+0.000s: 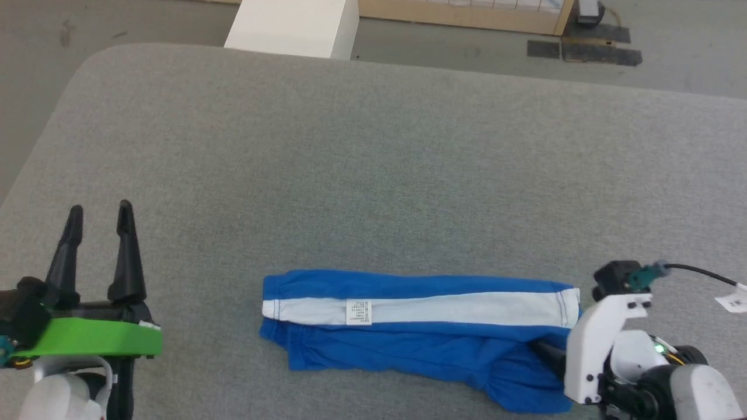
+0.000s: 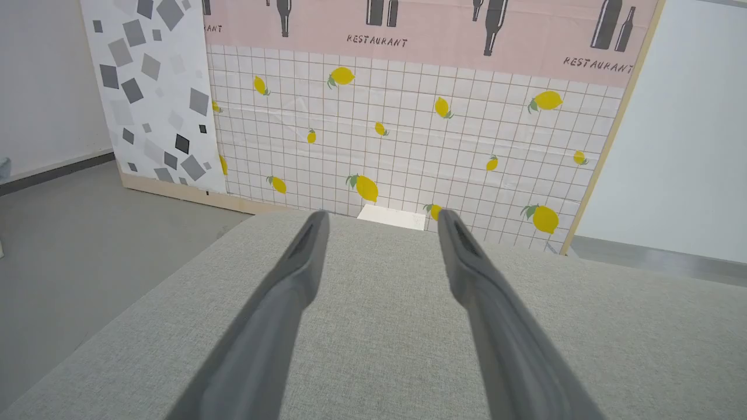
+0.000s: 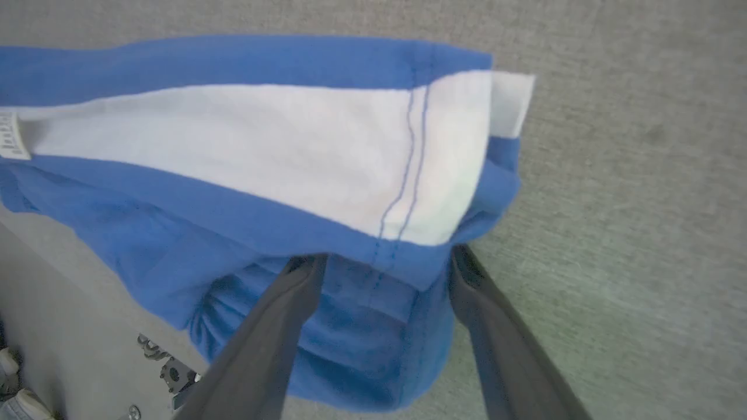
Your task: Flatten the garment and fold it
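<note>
The garment lies on the grey table as a long blue band folded lengthwise, one white stripe and a small label facing up. At its right end my right gripper stands open. In the right wrist view that gripper has its fingertips tucked under the hemmed top layer of the garment, over the gathered blue cloth below. My left gripper stands open over bare table, well left of the garment. Its fingers hold nothing.
A white box stands past the table's far edge. Beyond it is a lemon-patterned panel. The table's rounded corner is at the far left, with floor around it. A cable with a tag hangs off my right wrist.
</note>
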Robot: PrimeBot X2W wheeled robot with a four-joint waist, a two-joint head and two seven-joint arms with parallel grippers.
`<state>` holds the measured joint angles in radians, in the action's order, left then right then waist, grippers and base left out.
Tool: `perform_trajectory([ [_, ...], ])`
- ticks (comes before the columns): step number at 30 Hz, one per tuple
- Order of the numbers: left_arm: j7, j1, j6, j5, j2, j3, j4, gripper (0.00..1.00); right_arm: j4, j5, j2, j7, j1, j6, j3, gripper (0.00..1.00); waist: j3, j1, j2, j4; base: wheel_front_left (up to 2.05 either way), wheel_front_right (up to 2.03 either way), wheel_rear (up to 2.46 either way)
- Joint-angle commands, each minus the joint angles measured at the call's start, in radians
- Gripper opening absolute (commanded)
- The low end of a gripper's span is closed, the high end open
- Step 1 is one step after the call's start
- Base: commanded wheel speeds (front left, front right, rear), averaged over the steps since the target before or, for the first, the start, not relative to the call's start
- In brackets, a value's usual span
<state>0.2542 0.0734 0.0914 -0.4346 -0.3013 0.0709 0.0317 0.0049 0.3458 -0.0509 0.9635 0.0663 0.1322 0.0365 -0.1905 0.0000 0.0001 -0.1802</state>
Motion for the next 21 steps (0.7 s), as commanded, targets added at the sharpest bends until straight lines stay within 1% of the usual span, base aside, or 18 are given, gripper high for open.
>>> perform_trajectory([
  [1,0.007,0.008,0.011,0.016,0.019,0.008,0.0,1.0,0.018,0.016,0.001,0.0,0.012,-0.002,-0.024,1.0,-0.011,0.0,-0.0001,-0.008,0.0,0.0,0.0],
  [4,0.007,0.007,0.024,0.03,0.045,0.022,-0.004,1.0,0.038,0.025,0.001,-0.012,0.021,-0.002,-0.053,1.0,-0.016,0.0,-0.0001,-0.013,0.0,0.0,0.0],
  [7,0.007,0.009,0.031,0.043,0.063,0.036,-0.008,1.0,0.06,0.0,0.001,-0.017,0.03,-0.002,-0.063,1.0,-0.018,0.0,-0.0001,-0.015,0.0,0.0,0.0],
  [8,0.007,0.009,0.033,0.046,0.067,0.039,-0.008,1.0,0.066,-0.006,0.001,-0.016,0.031,-0.002,-0.061,0.66,-0.018,0.0,-0.0001,-0.015,0.0,0.0,0.0],
  [9,0.007,0.009,0.034,0.052,0.07,0.043,-0.007,1.0,0.071,-0.011,0.001,-0.017,0.034,-0.002,-0.059,0.25,-0.018,0.0,-0.0001,-0.015,0.0,0.0,0.0],
  [10,0.007,0.009,0.035,0.055,0.072,0.047,-0.005,1.0,0.073,-0.014,0.001,-0.02,0.036,-0.002,-0.054,0.0,-0.017,0.0,-0.0001,-0.014,0.0,0.0,0.0],
  [14,0.007,0.003,0.038,0.07,0.076,0.055,-0.002,1.0,0.073,-0.052,0.001,-0.023,0.042,-0.002,-0.018,0.0,-0.014,0.0,-0.0001,-0.009,0.0,0.0,0.0],
  [16,0.007,0.0,0.039,0.076,0.074,0.049,-0.007,1.0,0.062,-0.091,0.001,-0.014,0.043,-0.002,0.012,0.0,-0.013,0.0,-0.0001,-0.006,0.0,0.0,0.0],
  [21,0.008,-0.002,0.039,0.077,0.065,0.029,-0.015,1.0,0.006,-0.186,-0.005,0.022,0.045,-0.002,0.135,0.0,-0.011,0.0,-0.0001,0.003,0.0,0.0,0.0],
])
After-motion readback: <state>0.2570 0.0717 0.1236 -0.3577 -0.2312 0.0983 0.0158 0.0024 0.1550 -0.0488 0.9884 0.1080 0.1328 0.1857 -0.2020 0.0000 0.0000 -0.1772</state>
